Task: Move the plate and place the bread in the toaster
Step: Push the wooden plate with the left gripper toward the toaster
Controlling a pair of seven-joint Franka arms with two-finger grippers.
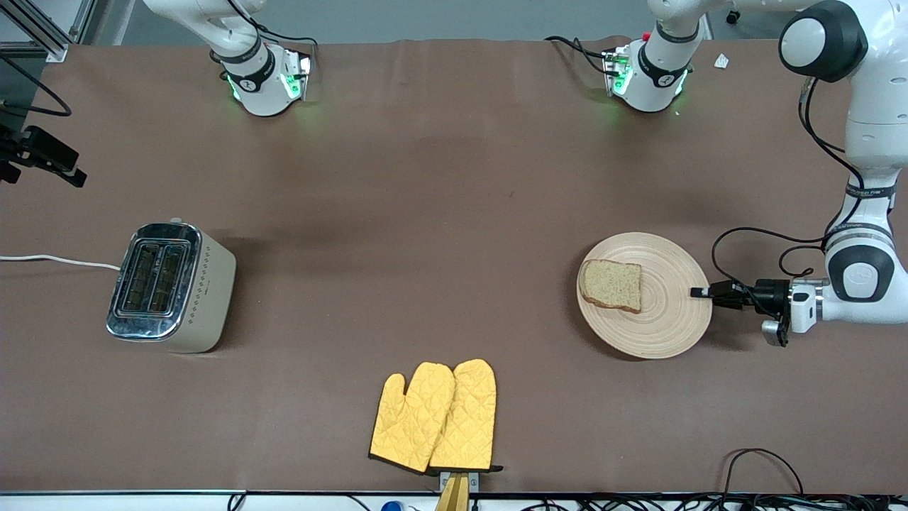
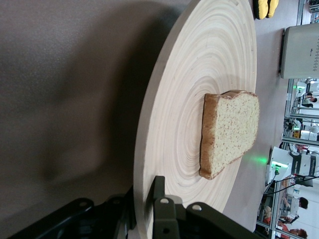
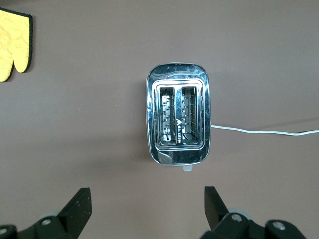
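Observation:
The plate [image 1: 667,326] lies on the brown table toward the left arm's end, with the bread [image 1: 612,285] flat on it. My left gripper [image 1: 702,292] is low at the plate's rim, one finger over the rim and one under it, shut on it; the left wrist view shows the plate [image 2: 199,74], the bread [image 2: 230,132] and the gripper [image 2: 144,199]. The toaster [image 1: 170,287] stands toward the right arm's end, slots empty. My right gripper [image 3: 146,196] is open and empty, high over the toaster [image 3: 178,119]; it shows at the front view's left edge.
Yellow oven mitts [image 1: 436,417] lie at the table's edge nearest the front camera, between the toaster and the plate. The toaster's white cord [image 1: 57,260] runs off the right arm's end. The black thing at that end is my right gripper.

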